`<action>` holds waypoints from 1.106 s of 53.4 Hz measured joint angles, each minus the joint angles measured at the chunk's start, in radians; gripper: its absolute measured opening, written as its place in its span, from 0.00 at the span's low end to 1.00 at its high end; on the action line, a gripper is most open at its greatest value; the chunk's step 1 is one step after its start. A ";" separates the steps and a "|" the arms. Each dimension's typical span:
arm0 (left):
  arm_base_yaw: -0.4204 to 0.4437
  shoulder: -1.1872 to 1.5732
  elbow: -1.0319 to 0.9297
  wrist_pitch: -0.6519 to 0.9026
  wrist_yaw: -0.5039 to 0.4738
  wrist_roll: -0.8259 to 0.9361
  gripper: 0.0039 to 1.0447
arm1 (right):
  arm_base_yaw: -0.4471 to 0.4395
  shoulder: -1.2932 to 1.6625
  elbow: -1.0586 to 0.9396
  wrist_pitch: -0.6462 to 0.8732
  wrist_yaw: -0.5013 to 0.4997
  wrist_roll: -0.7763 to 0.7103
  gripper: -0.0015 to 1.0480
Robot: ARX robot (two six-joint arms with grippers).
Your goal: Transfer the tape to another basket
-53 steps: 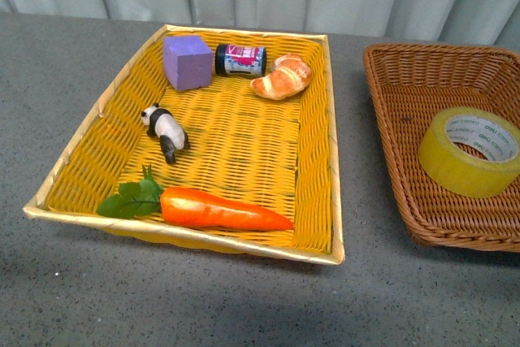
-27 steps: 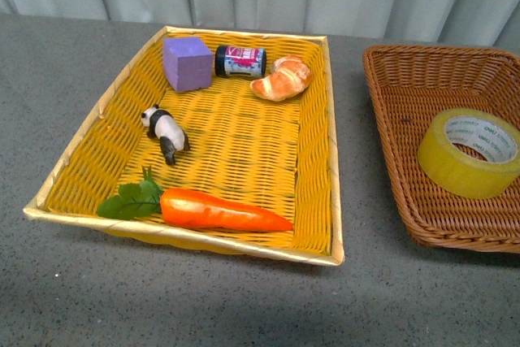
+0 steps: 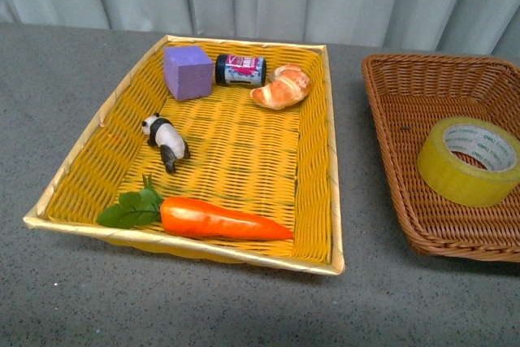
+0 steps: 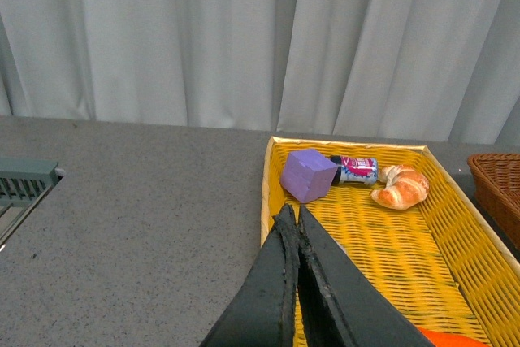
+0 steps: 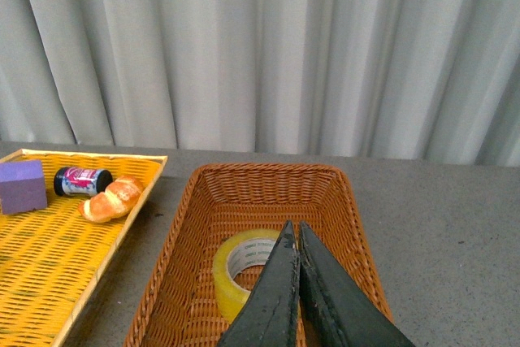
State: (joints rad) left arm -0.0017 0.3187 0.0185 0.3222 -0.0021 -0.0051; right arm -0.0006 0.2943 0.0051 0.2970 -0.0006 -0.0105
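The tape, a yellow roll with a whitish printed core, lies inside the dark brown wicker basket at the right of the front view. In the right wrist view the tape sits in that basket, partly hidden behind my right gripper, which points level, short of it, shut and holding nothing. My left gripper is shut and empty too, held level, short of the yellow basket. Neither arm shows in the front view.
The yellow basket holds a purple cube, a small dark jar, a croissant, a panda figure and a carrot. Grey tabletop surrounds both baskets; a pale curtain hangs behind.
The front view's whole scene has slid down in the picture. The tape stays in the brown basket; nothing was grasped or released.
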 joint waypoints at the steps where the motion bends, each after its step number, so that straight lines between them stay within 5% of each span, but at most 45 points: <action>1: 0.000 -0.008 0.000 -0.007 0.000 0.000 0.04 | 0.000 -0.007 0.000 -0.006 0.000 0.000 0.01; 22: 0.000 -0.132 0.000 -0.131 0.000 0.000 0.04 | 0.000 -0.126 0.000 -0.125 0.000 0.000 0.01; 26: 0.000 -0.195 0.000 -0.208 -0.002 0.000 0.04 | 0.000 -0.251 0.001 -0.284 0.000 0.000 0.01; 41: 0.000 -0.313 0.000 -0.321 0.001 0.000 0.04 | 0.000 -0.290 0.001 -0.295 -0.001 0.000 0.01; 47: 0.000 -0.314 0.000 -0.322 0.001 0.000 0.19 | 0.000 -0.291 0.001 -0.295 -0.001 0.000 0.07; 59: 0.000 -0.314 0.000 -0.322 0.001 0.000 0.57 | 0.000 -0.291 0.001 -0.295 -0.001 0.000 0.44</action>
State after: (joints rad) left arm -0.0017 0.0048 0.0189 0.0006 -0.0010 -0.0051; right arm -0.0010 0.0036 0.0059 0.0017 -0.0013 -0.0105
